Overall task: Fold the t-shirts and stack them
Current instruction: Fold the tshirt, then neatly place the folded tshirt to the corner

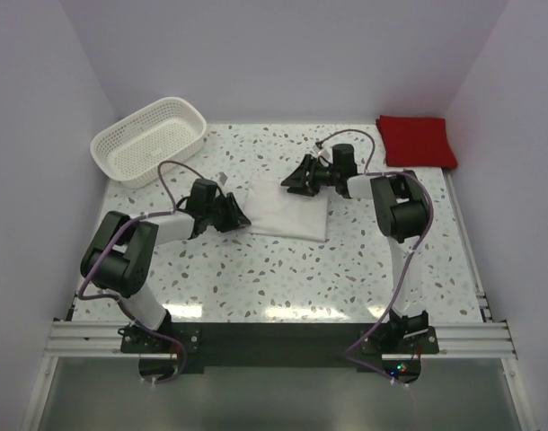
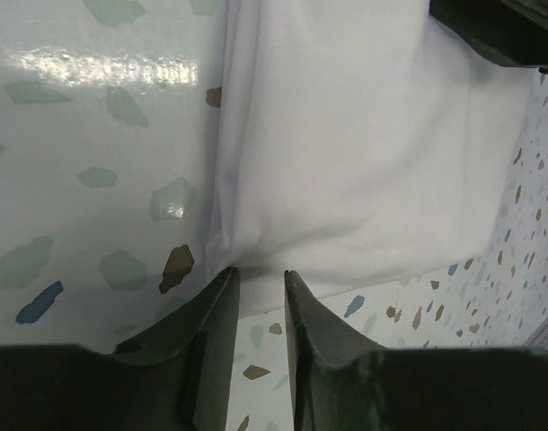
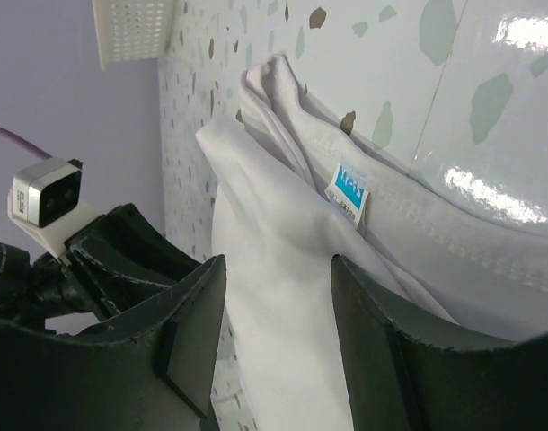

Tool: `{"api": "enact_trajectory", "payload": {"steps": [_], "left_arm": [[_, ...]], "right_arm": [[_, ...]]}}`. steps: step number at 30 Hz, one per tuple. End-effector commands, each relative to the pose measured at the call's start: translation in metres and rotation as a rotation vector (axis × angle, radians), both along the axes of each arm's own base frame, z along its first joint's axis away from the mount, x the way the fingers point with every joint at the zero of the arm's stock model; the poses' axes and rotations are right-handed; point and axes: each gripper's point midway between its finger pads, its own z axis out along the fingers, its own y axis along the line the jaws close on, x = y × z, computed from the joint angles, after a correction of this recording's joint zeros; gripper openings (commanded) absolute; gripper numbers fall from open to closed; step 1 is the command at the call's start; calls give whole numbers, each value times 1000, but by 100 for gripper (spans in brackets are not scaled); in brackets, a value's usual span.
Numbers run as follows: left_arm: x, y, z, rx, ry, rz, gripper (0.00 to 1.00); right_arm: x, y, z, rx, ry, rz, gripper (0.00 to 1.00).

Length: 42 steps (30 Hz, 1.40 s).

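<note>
White t-shirt lay part-folded in a rough rectangle at the middle of the table. The red t-shirt sat folded in the far right corner, well apart from it. The left gripper had its jaws drawn nearly together at the white shirt's left edge, where the cloth puckered at the tips but was not pinched, while the right gripper stood with jaws apart over the collar end, clamping nothing visible. Judged step: a further fold of the white shirt; next both grippers must close on its edge, then both must lift and carry the cloth across together without letting the layers slide.
</note>
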Motion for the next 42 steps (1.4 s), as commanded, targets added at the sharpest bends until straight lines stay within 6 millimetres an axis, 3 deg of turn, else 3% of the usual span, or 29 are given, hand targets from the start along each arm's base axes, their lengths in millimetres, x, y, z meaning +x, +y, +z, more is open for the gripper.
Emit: {"api": "enact_trajectory", "payload": {"steps": [1, 4, 5, 6, 7, 9, 10, 12, 14, 15, 16, 18, 19, 21, 23, 24, 25, 27, 31, 42], "left_arm": [[3, 14, 16, 49, -39, 26, 36], [2, 13, 37, 88, -92, -4, 45], [3, 12, 45, 108, -123, -14, 47], [-4, 19, 41, 181, -98, -5, 49], [-4, 8, 59, 210, -163, -51, 53], [-11, -4, 71, 290, -217, -87, 56], [-9, -12, 83, 310, -263, -115, 58], [-14, -28, 90, 363, -313, -161, 59], [-11, -47, 108, 400, -389, -218, 61], [-18, -60, 105, 442, -402, -259, 61], [-15, -72, 118, 461, -452, -292, 62], [-23, -98, 114, 503, -486, -372, 62], [-20, -111, 125, 513, -531, -404, 62], [-28, -135, 113, 561, -548, -483, 62], [-28, -155, 116, 596, -597, -552, 62], [-35, -168, 100, 631, -591, -601, 62], [-32, -179, 105, 642, -615, -616, 60], [-37, -191, 85, 688, -602, -671, 59], [-41, -214, 70, 698, -611, -752, 55], [-47, -232, 18, 716, -556, -817, 55]], "right_arm": [[1, -10, 57, -25, -141, 29, 55], [-9, -26, 81, -147, -185, 18, 58], [-7, -37, 82, -217, -191, -24, 59], [-19, -48, 75, -291, -160, -10, 62], [-25, -56, 92, -324, -189, -19, 63], [-42, -77, 82, -431, -144, -28, 66], [-47, -89, 94, -469, -160, -59, 67], [-65, -123, 76, -620, -81, -118, 73], [-82, -154, 74, -704, -34, -186, 77], [-90, -168, 70, -744, 8, -224, 80], [-93, -184, 69, -747, 34, -272, 82], [-111, -198, 67, -733, 72, -333, 88], [-115, -210, 66, -737, 88, -376, 89], [-129, -220, 63, -741, 104, -417, 95], [-141, -226, 61, -744, 114, -449, 99], [-143, -228, 60, -742, 115, -457, 99], [-146, -229, 59, -741, 120, -466, 99], [-153, -230, 58, -740, 118, -480, 99], [-162, -234, 51, -736, 142, -488, 99], [-180, -226, 32, -686, 162, -436, 98]]}}
